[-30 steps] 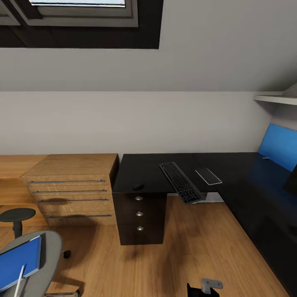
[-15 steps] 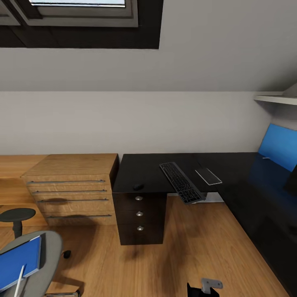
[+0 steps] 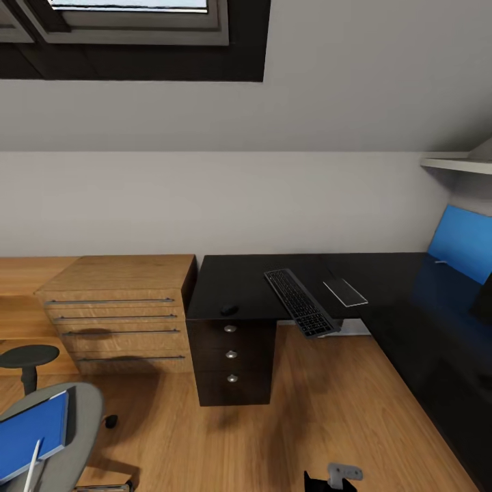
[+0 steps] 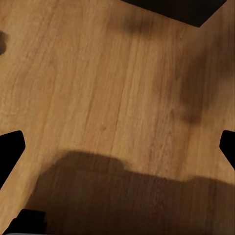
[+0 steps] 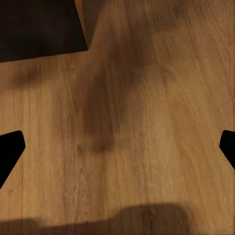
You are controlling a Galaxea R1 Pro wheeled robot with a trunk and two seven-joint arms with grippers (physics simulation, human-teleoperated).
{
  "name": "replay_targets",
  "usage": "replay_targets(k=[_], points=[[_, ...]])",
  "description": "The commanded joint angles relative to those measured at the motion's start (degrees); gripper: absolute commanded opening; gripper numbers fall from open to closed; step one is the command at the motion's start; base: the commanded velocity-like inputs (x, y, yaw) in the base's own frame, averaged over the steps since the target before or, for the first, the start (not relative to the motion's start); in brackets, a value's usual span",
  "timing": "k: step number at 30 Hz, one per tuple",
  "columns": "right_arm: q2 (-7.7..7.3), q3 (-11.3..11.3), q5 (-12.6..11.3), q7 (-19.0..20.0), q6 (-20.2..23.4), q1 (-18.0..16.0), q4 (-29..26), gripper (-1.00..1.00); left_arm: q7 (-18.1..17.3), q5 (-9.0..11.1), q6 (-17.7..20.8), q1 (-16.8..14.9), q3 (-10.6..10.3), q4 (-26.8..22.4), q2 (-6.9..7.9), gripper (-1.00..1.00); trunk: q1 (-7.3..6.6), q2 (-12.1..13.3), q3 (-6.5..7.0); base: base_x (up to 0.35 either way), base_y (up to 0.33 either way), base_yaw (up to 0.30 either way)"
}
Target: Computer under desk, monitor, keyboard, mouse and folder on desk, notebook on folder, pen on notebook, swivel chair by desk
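- Head view: I have the black bench (image 3: 246, 280) ahead of me, its drawer unit (image 3: 231, 355) showing round silver knobs. The keyboard (image 3: 299, 301) lies on it at an angle, its near end jutting past the bench edge, so I judge it needs straightening. The mouse (image 3: 229, 309) sits near the bench's front edge, well apart from the keyboard, not yet beside it. A thin dark slab with a pale edge (image 3: 345, 292) lies just beyond the keyboard; I cannot tell what it is.
- The swivel chair (image 3: 65, 437) is off toward my left arm's side, and the blue folder (image 3: 31, 432) lies flat on its seat with the pen (image 3: 32, 466) resting over it. Both wait to go onto the bench.
- A wooden dresser (image 3: 119, 314) stands beside the bench. A blue panel (image 3: 461, 242) leans at the far right.
- Left wrist view: the left gripper (image 4: 117, 147) hangs over bare wood floor (image 4: 98, 88), fingers spread wide, nothing between them.
- Right wrist view: the right gripper (image 5: 117, 147) likewise is released and empty above the floor, a dark bench corner (image 5: 39, 24) ahead.
- I read no brand, label or writing anywhere.
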Motion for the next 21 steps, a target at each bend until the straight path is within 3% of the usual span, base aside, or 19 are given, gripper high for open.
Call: replay_targets(k=[1,21], points=[[-0.07,-0.3,0.6,-0.3,-0.2,-0.1,0.1,1.00,-0.4,0.6,-0.2,-0.1,-0.2,0.1,-0.01,1.00,-0.23,0.4,0.13,0.000,0.000,0.000],[-0.29,-0.6,0.4,-0.6,-0.5,0.1,0.0,1.00,-0.3,0.7,-0.2,-0.1,-0.2,0.1,-0.01,1.00,-4.62,8.4,3.72,0.000,0.000,0.000]])
